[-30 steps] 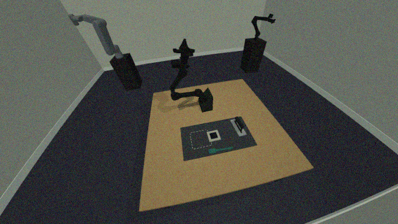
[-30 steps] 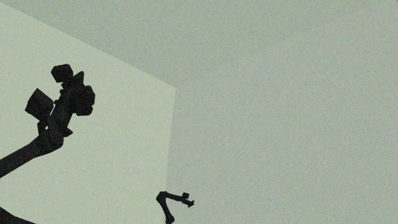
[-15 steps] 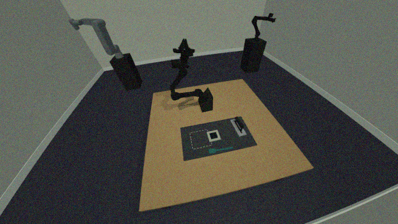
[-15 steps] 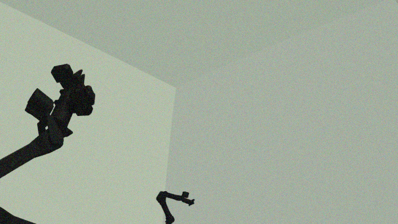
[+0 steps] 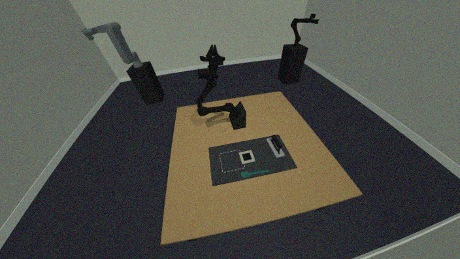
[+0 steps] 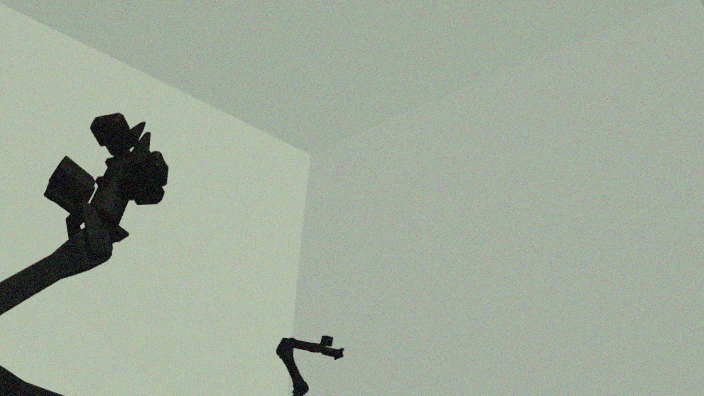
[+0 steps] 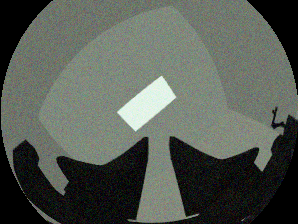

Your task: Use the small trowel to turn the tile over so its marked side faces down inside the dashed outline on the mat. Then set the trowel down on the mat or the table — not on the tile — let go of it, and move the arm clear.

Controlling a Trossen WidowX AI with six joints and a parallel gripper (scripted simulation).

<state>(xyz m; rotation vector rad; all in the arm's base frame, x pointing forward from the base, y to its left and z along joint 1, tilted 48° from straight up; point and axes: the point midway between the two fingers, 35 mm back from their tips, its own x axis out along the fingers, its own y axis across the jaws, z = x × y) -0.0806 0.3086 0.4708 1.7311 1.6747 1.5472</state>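
- Gripper (image 5: 212, 50): raised high behind the mat (image 5: 229, 174), pointing upward; its fingers stand narrowly apart with nothing between them.
- Trowel (image 5: 276, 144): lies at the mat's far right corner, untouched. You should judge it light and rigid; take it by the dark handle, leaving the pale blade free.
- Tile (image 5: 246, 157): rests flat near the mat's centre, dark marked face up, just right of the dashed outline (image 5: 231, 161). It looks thin, stiff and apt to slide when levered.
- Two other arms on pedestals stand well behind the mat; nothing obstructs your descent.
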